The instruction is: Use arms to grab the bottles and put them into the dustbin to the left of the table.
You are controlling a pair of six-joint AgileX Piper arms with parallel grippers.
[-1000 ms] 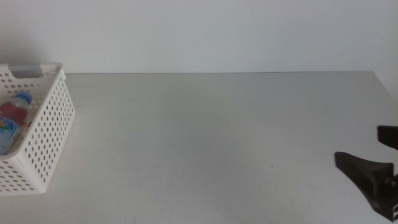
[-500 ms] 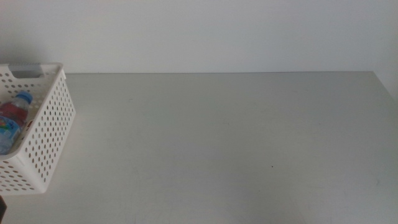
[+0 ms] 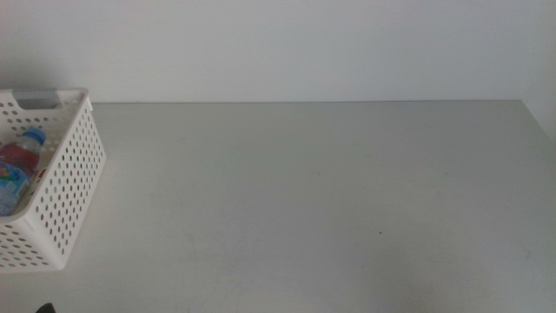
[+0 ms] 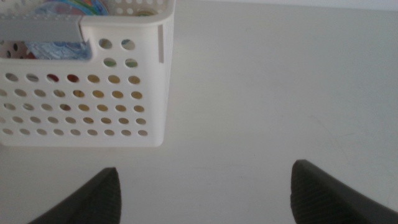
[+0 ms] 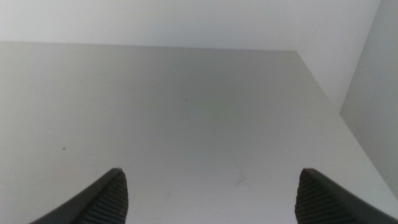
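The white perforated dustbin [image 3: 69, 191] stands at the table's [image 3: 304, 191] left edge. Inside it lies a blue-capped bottle [image 3: 33, 137] against a red shape [image 3: 16, 156] that I cannot identify; the rest of its contents is hidden by the wall. In the left wrist view the dustbin [image 4: 81, 99] sits just ahead of my left gripper [image 4: 205, 193], which is open and holds nothing. A colourful label [image 4: 68, 6] shows over the rim. My right gripper [image 5: 211, 193] is open over bare table, out of the middle view.
A white wall rises behind the table's far edge [image 3: 304, 102]. The table's right edge [image 5: 323, 93] shows in the right wrist view. A small dark tip [image 3: 43, 308] pokes in at the middle view's lower left.
The right gripper, seen at the lower right one second ago, has withdrawn out of the middle view. A dark tip at the lower left has shifted slightly.
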